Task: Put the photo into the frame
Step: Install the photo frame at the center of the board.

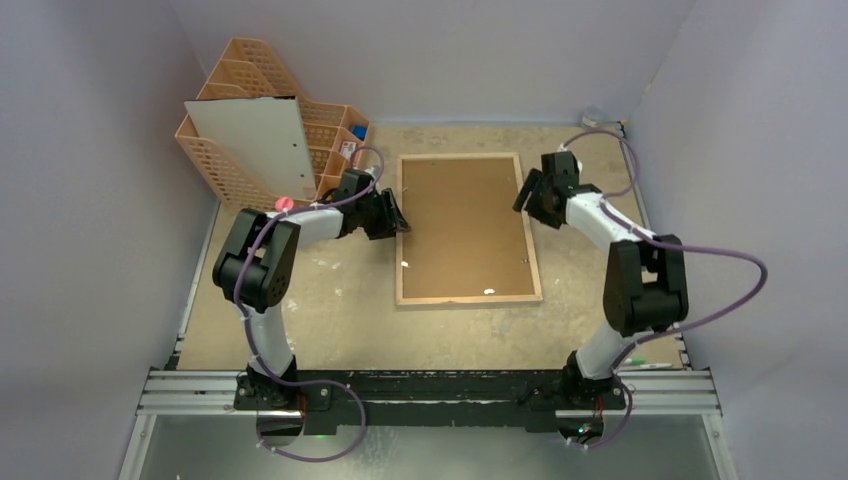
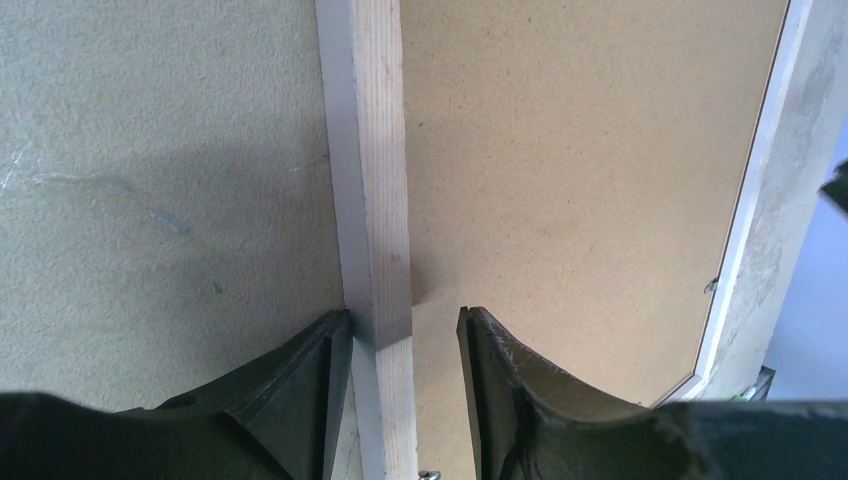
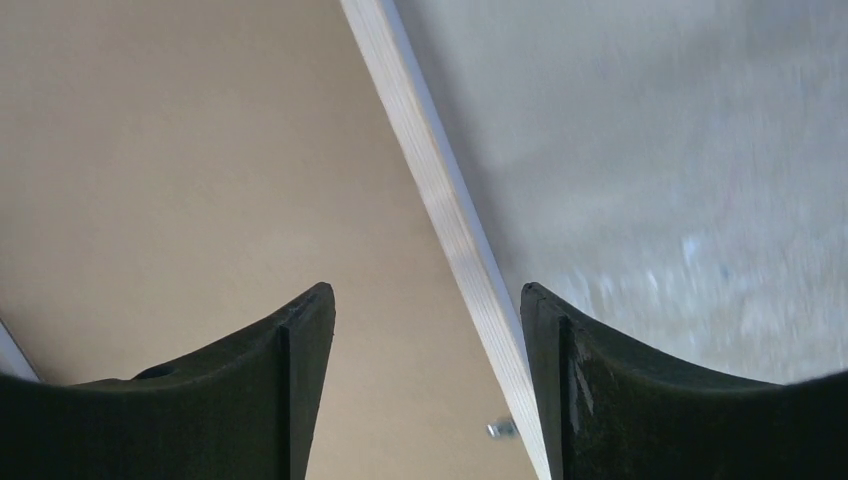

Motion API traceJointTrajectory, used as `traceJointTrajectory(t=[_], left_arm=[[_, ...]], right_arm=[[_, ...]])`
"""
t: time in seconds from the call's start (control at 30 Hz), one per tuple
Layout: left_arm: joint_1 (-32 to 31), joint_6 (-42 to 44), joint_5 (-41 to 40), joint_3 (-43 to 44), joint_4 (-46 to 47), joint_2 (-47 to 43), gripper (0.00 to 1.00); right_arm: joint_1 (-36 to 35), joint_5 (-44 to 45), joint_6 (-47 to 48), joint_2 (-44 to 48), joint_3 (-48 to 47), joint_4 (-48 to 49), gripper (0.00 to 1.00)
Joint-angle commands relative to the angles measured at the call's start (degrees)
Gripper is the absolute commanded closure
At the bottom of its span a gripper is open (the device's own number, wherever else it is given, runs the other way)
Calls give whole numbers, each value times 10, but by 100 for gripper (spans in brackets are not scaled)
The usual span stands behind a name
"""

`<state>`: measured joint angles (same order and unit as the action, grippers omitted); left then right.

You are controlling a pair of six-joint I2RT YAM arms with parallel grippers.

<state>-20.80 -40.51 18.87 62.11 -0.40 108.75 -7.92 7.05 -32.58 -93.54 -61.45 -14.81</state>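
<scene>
Left tool [image 2: 402,318] apart, astride left rail of frame [image 2: 372,150]; right tool [image 3: 425,300] apart astride its right rail

Your right gripper [image 3: 425,300] straddles the wood rim of the frame [image 3: 440,190], jaws apart. You see the brown fibreboard sheet [image 3: 200,150] left of it and the blurred table [image 3: 650,150] right.
</scene>
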Motion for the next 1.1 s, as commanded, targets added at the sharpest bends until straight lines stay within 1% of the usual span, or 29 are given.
traceJointTrajectory(t=[0.0,0.13,0.27,0.43,0.57,0.77,0.87,0.9,0.97,1.07], left_arm=[[-11,6,5,24,-14,-6,53],[-11,13,-2,29,-26,-9,53],[-11,16,-5,29,-33,-13,53],[-11,18,-8,27,-39,-13,53],[-11,15,-7,23,-38,-16,53],[-11,14,-2,23,-39,-14,54],[-11,16,0,25,-41,-12,54],[-11,17,0,26,-41,-11,54],[-11,17,2,27,-42,-10,55],[-11,17,3,27,-42,-10,55]], right_arm=[[-1,17,48,-84,-108,29,29],[-1,9,66,-167,-201,22,29],[-1,-14,79,-228,-259,24,28],[-1,-30,74,-271,-286,35,30],[-1,-6,70,-294,-303,38,33],[-3,48,95,-332,-342,25,38],[-4,56,95,-346,-354,15,39],[-4,53,93,-350,-359,4,40],[-4,42,90,-356,-364,-6,47],[-5,30,88,-353,-360,-11,54]])
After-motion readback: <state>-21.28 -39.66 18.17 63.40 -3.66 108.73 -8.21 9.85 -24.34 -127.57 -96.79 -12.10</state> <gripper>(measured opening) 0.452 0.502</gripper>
